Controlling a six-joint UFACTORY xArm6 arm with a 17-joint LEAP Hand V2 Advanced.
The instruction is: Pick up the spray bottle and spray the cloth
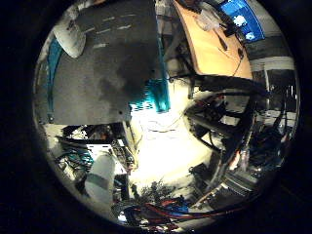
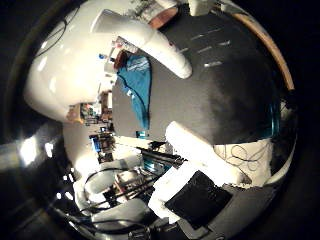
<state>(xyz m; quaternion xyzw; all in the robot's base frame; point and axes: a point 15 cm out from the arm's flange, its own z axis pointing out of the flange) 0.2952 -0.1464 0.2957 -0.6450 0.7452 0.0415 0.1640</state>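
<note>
The white spray bottle (image 2: 70, 70) fills a modest part of the thumb side view, away from my palm. Its base stands on the grey table (image 2: 230, 85). The teal cloth (image 2: 137, 82) lies crumpled on that table, below and beyond the bottle, apart from it. My right hand (image 2: 200, 170) shows as a white finger with a black pad beside the bottle, and the bottle stands on the table, not yet grasped.
The grey table (image 1: 107, 63) ends at an edge where a teal slatted part (image 1: 156, 95) sits. Beyond it are a light floor with cables, a curved wooden desk (image 1: 209, 44) with a lit screen (image 1: 241, 17), and dark equipment clutter.
</note>
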